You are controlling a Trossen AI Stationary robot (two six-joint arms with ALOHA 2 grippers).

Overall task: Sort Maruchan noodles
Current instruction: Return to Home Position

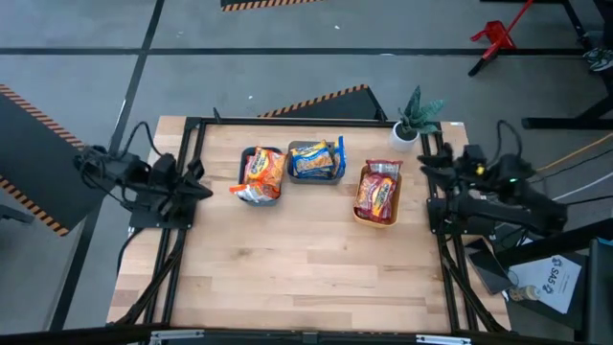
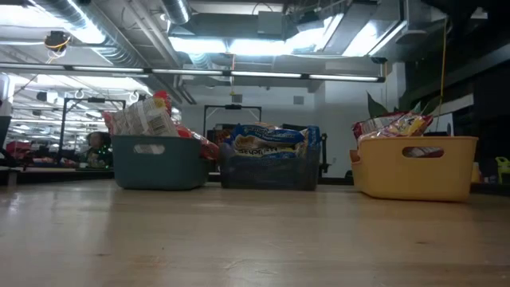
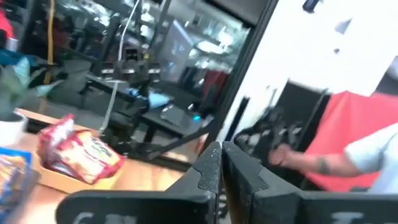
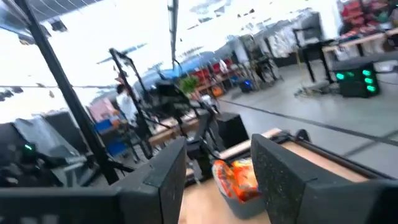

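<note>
Sorted state. We find the Maruchan noodles (image 1: 316,161) binned along the table's far side. The left gripper (image 1: 196,182), fingers together, and the right gripper (image 1: 428,165), fingers apart, sit at opposite edges. Risk: packets heaped over the teal bin (image 2: 155,163) rim could slide out if jolted.

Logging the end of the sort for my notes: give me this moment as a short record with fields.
Teal bin: orange-and-silver packs, heaped above the rim
Grey bin: yellow-and-blue packs
Yellow bin: red packs
Loose packs on table: none seen
Left gripper: shut, at the table's left edge
Right gripper: open, at the table's right edge
</note>
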